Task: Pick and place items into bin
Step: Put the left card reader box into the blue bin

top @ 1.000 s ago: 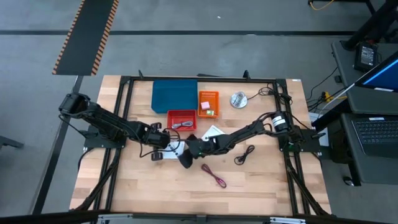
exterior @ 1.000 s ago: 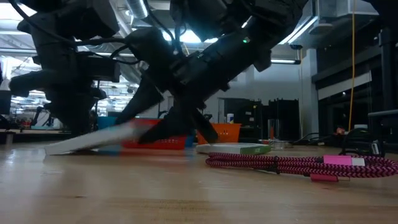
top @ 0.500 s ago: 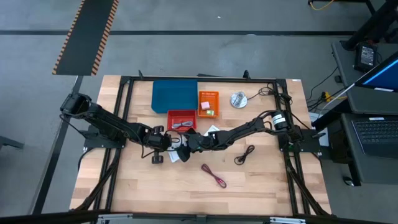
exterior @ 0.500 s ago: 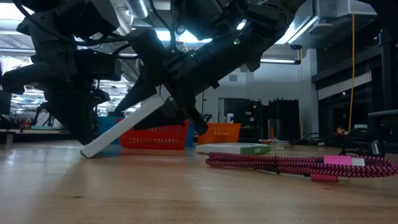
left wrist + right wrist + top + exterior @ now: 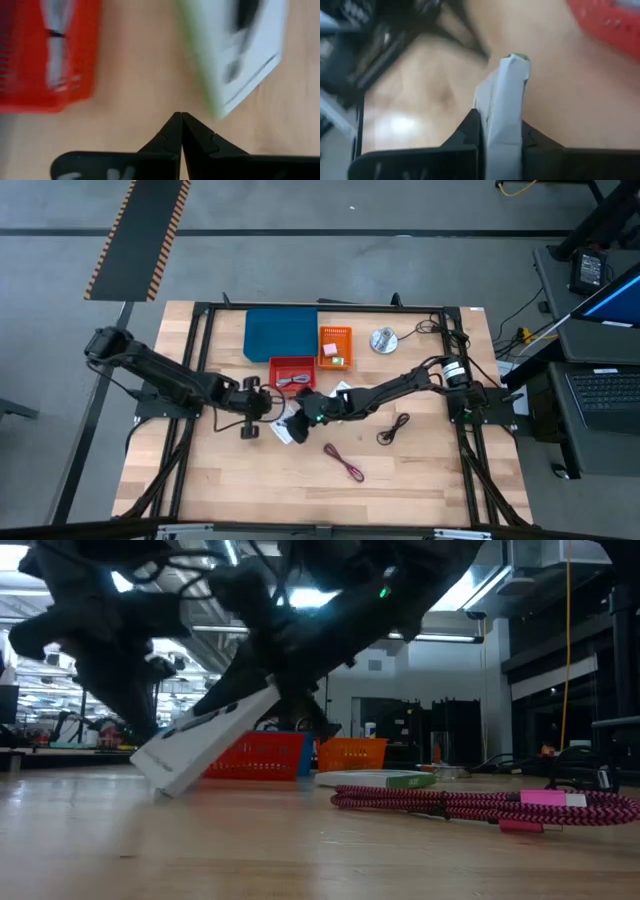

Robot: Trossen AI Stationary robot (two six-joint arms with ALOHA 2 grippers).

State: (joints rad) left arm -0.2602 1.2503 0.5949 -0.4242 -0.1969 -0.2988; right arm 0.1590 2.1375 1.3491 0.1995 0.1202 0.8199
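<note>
We have the right gripper point(image 5: 497, 135) clamped on the edge of a flat white card point(image 5: 205, 740), lifted at a tilt above the middle of the table point(image 5: 420, 480), just in front of the red bin point(image 5: 291, 372). The pinch looks thin, so we should carry the card slowly, keep it level, and clear the bin's near wall before letting go. Our left gripper point(image 5: 181, 131), fingers pressed together and empty, is lifting just beside it, towards the table's left edge; we should keep it clear.

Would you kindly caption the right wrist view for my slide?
Right tool clamps a white card above the wooden table.
</note>
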